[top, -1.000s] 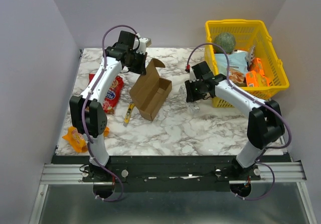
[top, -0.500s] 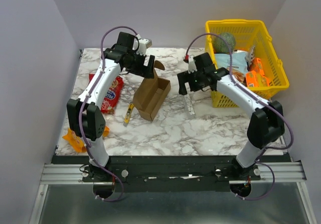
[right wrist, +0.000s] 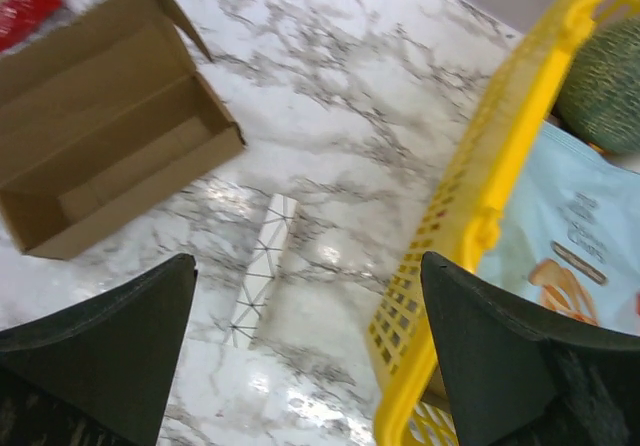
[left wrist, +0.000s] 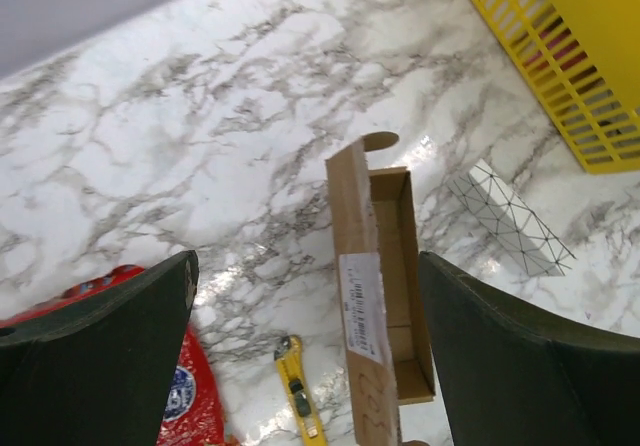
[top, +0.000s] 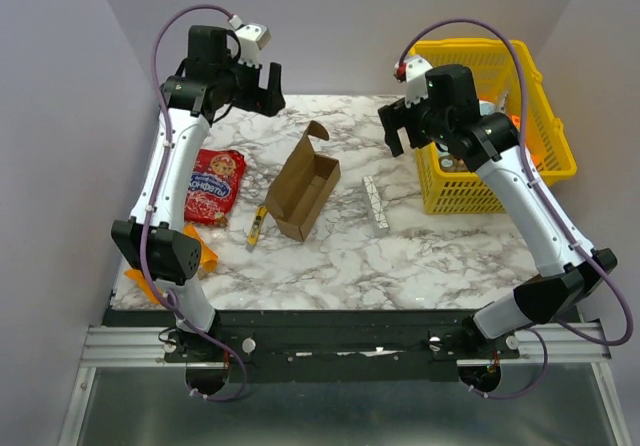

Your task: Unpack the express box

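Note:
The express box (top: pixel 302 188) lies open on the marble table (top: pixel 330 256), a brown carton with one flap up. Its white label (left wrist: pixel 362 301) faces the left wrist view, and its inside (right wrist: pixel 120 161) shows only bare cardboard. My left gripper (top: pixel 257 88) hangs open, high over the table's far left, with the box far below between its fingers (left wrist: pixel 307 257). Raised beside the yellow basket (top: pixel 447 198), my right gripper (top: pixel 398 131) is open and holds nothing (right wrist: pixel 308 257). A slim white patterned box (top: pixel 375 202) lies on the table to the right of the carton.
A yellow utility knife (top: pixel 258 224) lies left of the carton's near end. A red snack bag (top: pixel 212 184) lies further left, with an orange bag (top: pixel 203 249) near the left arm. The basket (right wrist: pixel 500 166) holds a pale blue bag (right wrist: pixel 570 256), a green ball and orange packs.
Both grippers have opened and both arms have risen away from the table. The left let go of the carton's flap. The slim white box now lies where the right gripper had been.

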`<act>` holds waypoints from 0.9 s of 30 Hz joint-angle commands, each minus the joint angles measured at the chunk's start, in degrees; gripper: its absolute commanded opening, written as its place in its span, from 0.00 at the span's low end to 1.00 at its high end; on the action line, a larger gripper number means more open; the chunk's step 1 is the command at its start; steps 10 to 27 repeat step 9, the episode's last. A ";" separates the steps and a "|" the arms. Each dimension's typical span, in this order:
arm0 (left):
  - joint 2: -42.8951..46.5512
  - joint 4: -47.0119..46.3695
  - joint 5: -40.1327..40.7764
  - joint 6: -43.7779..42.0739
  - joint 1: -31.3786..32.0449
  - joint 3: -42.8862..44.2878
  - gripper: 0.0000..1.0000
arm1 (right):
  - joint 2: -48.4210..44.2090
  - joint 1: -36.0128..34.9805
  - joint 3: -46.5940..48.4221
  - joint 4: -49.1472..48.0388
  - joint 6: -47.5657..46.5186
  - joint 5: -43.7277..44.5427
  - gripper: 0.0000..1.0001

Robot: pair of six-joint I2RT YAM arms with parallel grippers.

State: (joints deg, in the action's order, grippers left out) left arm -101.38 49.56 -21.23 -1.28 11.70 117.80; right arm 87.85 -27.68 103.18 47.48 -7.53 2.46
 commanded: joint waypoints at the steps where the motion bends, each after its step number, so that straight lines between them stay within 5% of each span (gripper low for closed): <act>1: 1.98 1.51 3.66 -0.65 -1.60 1.30 0.99 | -4.34 -0.09 -6.05 5.08 -4.51 13.97 1.00; 8: 4.61 -4.21 5.14 2.34 -1.95 -9.25 0.99 | -7.61 -0.09 -6.94 -1.41 -6.89 10.91 1.00; 27: 4.62 -4.21 5.93 1.99 -1.95 -9.51 0.99 | -7.52 -0.09 -6.33 -2.91 -6.54 9.25 1.00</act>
